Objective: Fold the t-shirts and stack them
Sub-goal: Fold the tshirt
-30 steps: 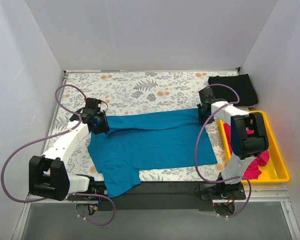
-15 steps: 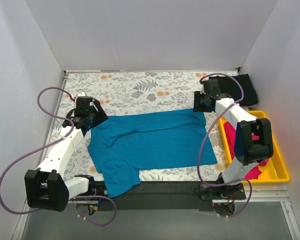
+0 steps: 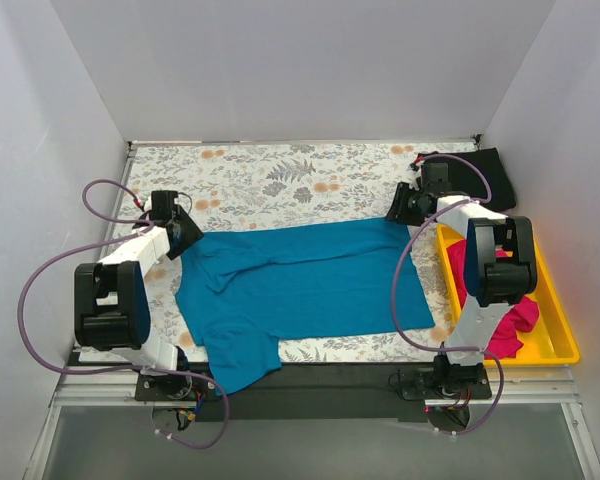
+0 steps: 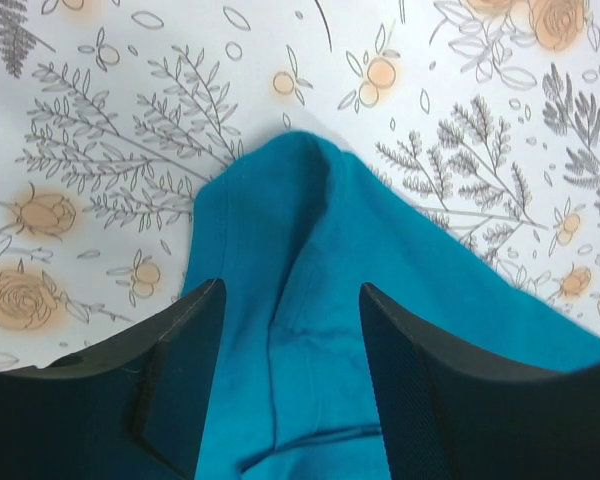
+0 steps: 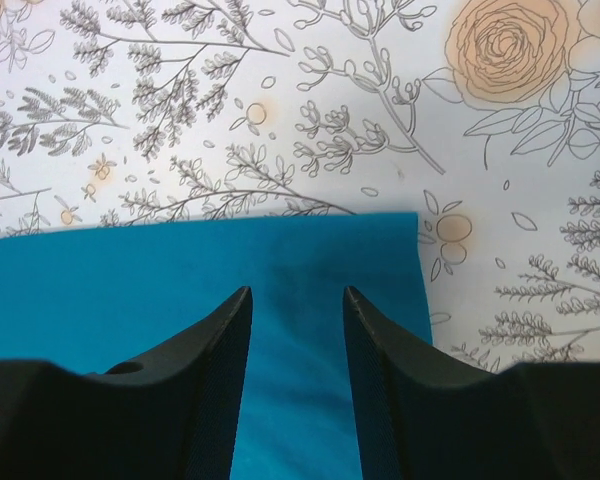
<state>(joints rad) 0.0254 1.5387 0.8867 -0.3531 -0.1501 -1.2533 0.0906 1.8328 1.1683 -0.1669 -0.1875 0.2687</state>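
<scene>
The teal-blue t-shirt lies spread flat on the floral table. My left gripper is at its far left corner, open, with the bunched teal corner lying between the fingers. My right gripper is at its far right corner, open, over the flat teal edge; in the right wrist view the gripper holds nothing. The black t-shirt lies folded at the far right. The magenta-pink t-shirt lies crumpled in the tray.
A yellow tray stands along the right edge of the table. White walls enclose the table on the left, back and right. Purple cables loop from both arms. A teal sleeve hangs over the near dark edge.
Both grippers have moved toward the back along the teal shirt's far edge. The edge, earlier rumpled and pulled forward, now lies straighter and flatter.
</scene>
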